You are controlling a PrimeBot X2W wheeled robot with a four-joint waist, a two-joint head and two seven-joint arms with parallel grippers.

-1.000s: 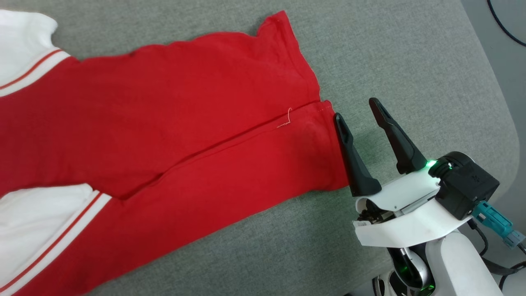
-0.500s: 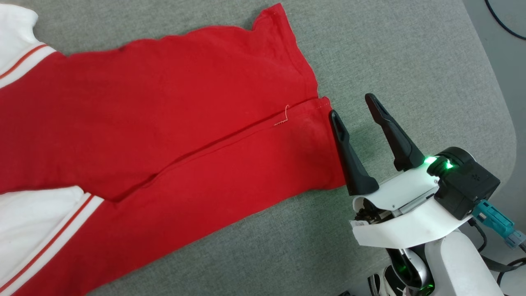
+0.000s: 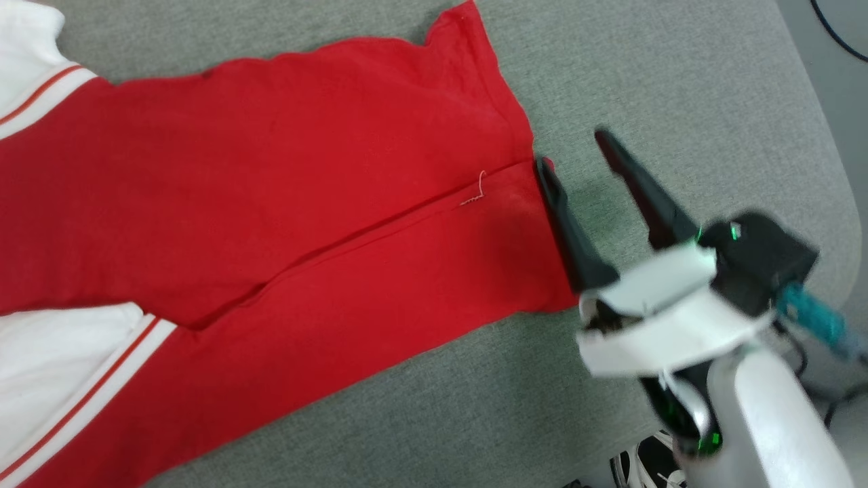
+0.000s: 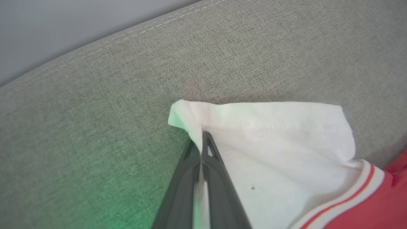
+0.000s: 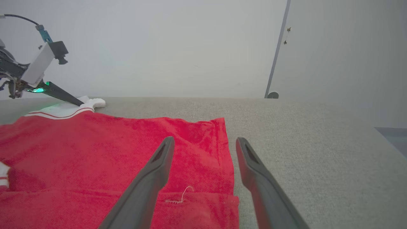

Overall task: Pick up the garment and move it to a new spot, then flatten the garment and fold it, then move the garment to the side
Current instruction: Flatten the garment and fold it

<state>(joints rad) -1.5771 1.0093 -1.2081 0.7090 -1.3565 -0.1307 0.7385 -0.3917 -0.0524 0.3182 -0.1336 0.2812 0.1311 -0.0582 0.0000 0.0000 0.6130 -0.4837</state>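
The garment, a red soft-fabric short-sleeved shirt (image 3: 271,203) with white sleeves and red-and-white striped trim, lies spread on a grey woven upholstered surface (image 3: 678,81). It covers the left and middle of the head view, with its hem towards the right. One long side of the body is folded over the rest, and a loose white thread (image 3: 478,190) curls at that fold's edge near the hem. The right gripper (image 3: 571,148), two long dark fingers on a white wrist housing that is blurred in the head view, stands at the hem with its fingers wide apart and nothing between them. In the right wrist view one finger lies over the red cloth and the other over bare grey fabric just beyond the hem's edge; neither touches. The left gripper (image 4: 202,140) has its fingers pressed together on the edge of a white sleeve (image 4: 270,143), with the cloth pinched between them. The right wrist view shows it far across the shirt, before a pale wall (image 5: 175,47).
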